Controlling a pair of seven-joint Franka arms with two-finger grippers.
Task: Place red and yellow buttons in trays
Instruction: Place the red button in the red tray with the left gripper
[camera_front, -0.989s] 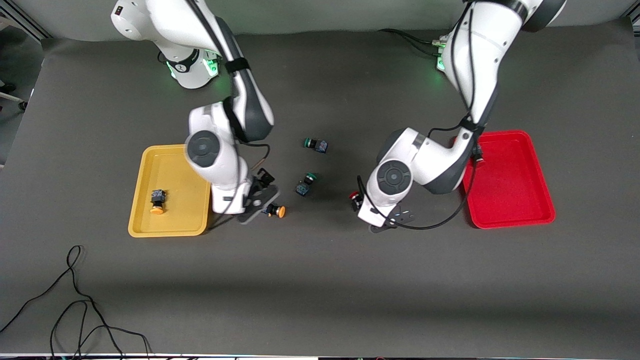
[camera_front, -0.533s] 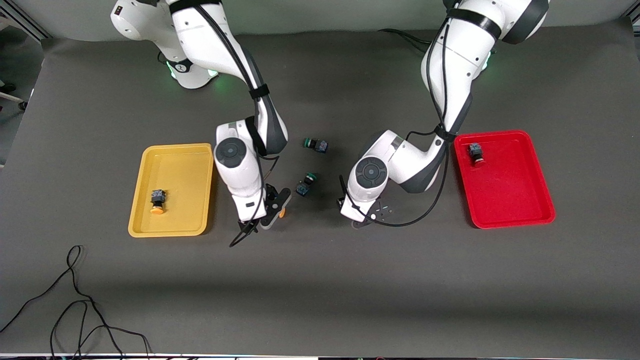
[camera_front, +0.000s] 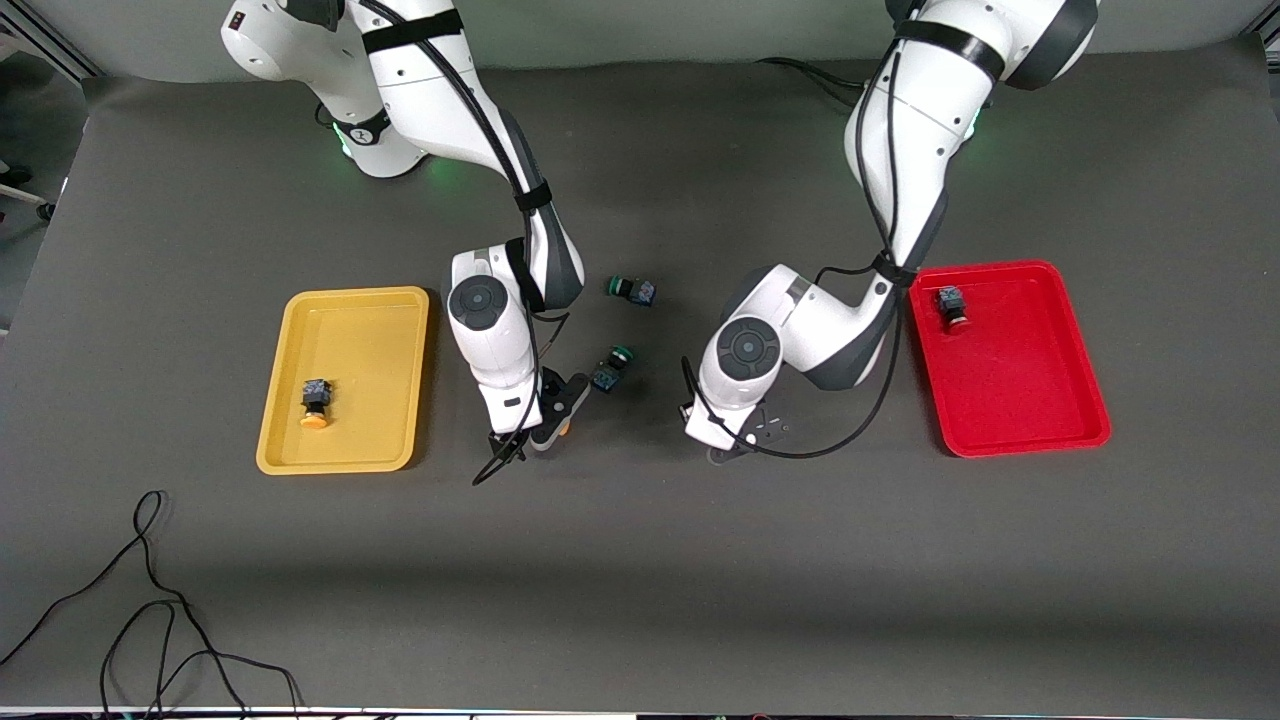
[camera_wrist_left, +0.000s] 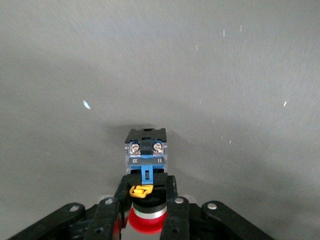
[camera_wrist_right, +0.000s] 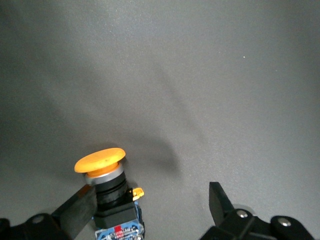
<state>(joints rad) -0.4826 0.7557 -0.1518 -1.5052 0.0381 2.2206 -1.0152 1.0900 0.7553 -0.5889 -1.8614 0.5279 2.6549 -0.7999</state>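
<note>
Wrist views: left end effector (camera_wrist_left: 146, 217) clamps red button (camera_wrist_left: 145, 172); right end effector (camera_wrist_right: 150, 207) wide (yellow button (camera_wrist_right: 107, 187) touching one finger).

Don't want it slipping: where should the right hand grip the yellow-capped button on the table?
Take the yellow-capped button by its dark blocky body, just under the cap, from above. It lies on its side inside the open right hand, and the body's flat sides probably hold better than the round cap.

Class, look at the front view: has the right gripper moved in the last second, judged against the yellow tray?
Yes. The right gripper has shifted away from the yellow tray, toward the left arm's end of the table; it now sits open around a yellow button.
</note>
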